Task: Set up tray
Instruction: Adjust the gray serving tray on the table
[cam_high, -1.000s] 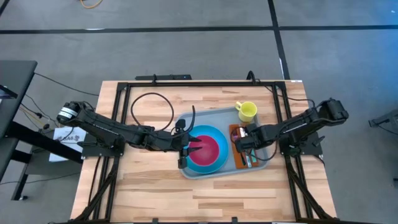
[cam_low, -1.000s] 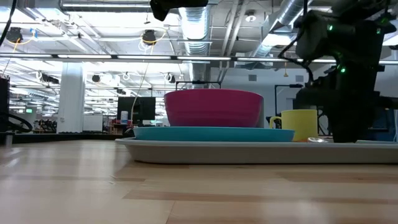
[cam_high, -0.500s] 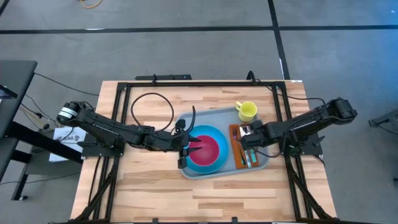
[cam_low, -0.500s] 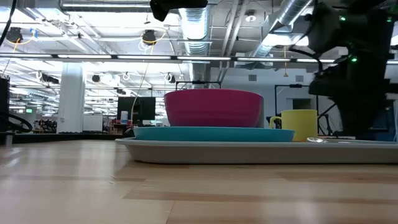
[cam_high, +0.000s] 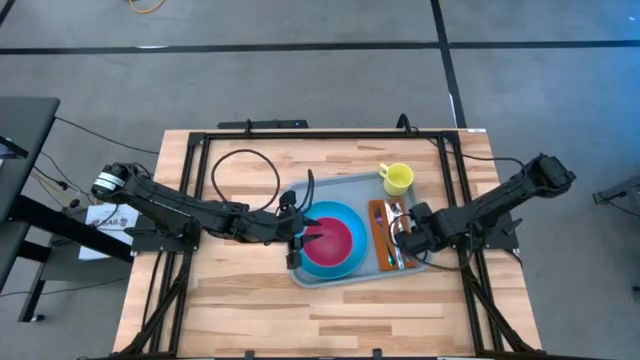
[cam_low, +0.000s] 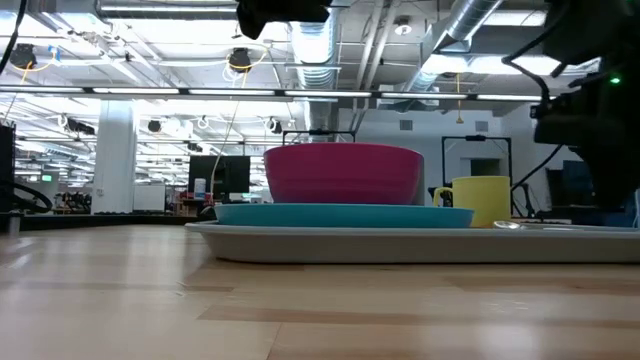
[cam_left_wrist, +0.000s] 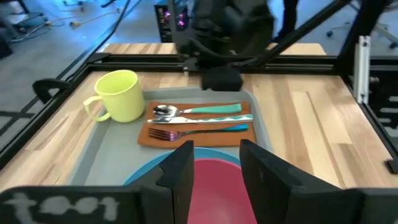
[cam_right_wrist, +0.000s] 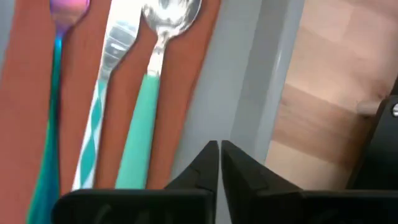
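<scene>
The pale grey-blue tray (cam_high: 352, 190) lies mid-table. On it stands a round blue plate (cam_high: 345, 209) with a pink bowl (cam_high: 335, 243) in it, and a yellow mug (cam_high: 398, 179) sits in the tray's far right corner. An orange-brown napkin (cam_left_wrist: 193, 132) bears a fork, knife and spoon (cam_left_wrist: 199, 110). My left gripper (cam_left_wrist: 214, 167) hangs open above the bowl, well clear of it in the low view. My right gripper (cam_right_wrist: 219, 155) is shut above the tray's bare strip (cam_right_wrist: 249, 93), between the napkin and the right rim.
A black cable loop (cam_high: 245, 175) lies on the wood left of the tray. Black frame rails (cam_high: 320, 135) run along the table's far, left and right sides. Bare wood (cam_high: 330, 310) stretches along the near edge.
My right gripper has drawn back off the napkin toward the table's right edge, uncovering the cutlery, and now stands by the tray's right rim. In the low view it has moved away to the right. The left arm and the dishes have kept still.
</scene>
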